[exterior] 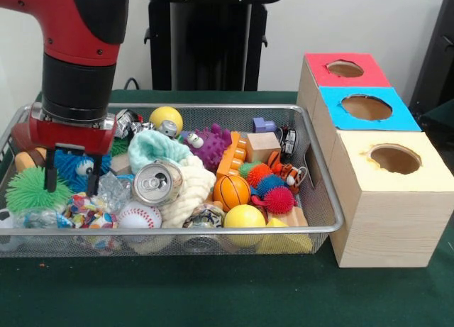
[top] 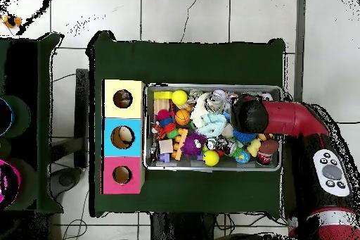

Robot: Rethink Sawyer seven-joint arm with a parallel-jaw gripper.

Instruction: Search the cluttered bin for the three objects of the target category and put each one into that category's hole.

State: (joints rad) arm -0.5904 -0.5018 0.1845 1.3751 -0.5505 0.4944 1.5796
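Item: my gripper (exterior: 72, 181), down at one end of the bin (exterior: 323, 199), at the end farthest from the box (exterior: 383, 199) with its three holes.

Risks, as I judge them:
- Wrong pick. The clutter under me is tight: a blue fuzzy toy (exterior: 71, 165) between and behind my fingers, a green spiky ball (exterior: 28, 189) just to one side, a crinkly clear wrap (exterior: 113, 189) on the other. Closing here could catch two things at once, or none.
- Snagging. Soft spikes and fuzz may cling to a finger (exterior: 51, 176) and drag neighbours out on the lift.
- Knock-on shifts. The can (exterior: 157, 183) and the baseball (exterior: 139, 216) sit near; a push down could roll them and bury a target.
- Long carry. The holes are well apart from me, across the whole bin; a weak grip could drop the load back into the heap.

Jaws: parted moderately, two dark fingers pointing down, nothing clamped between them. The tips sit at the level of the blue toy's top; contact with it I cannot tell for certain.

Targets: category not shown. If balls, the yellow ball (exterior: 244, 217) and the basketball (exterior: 231, 191) lie well away from me, towards the box.
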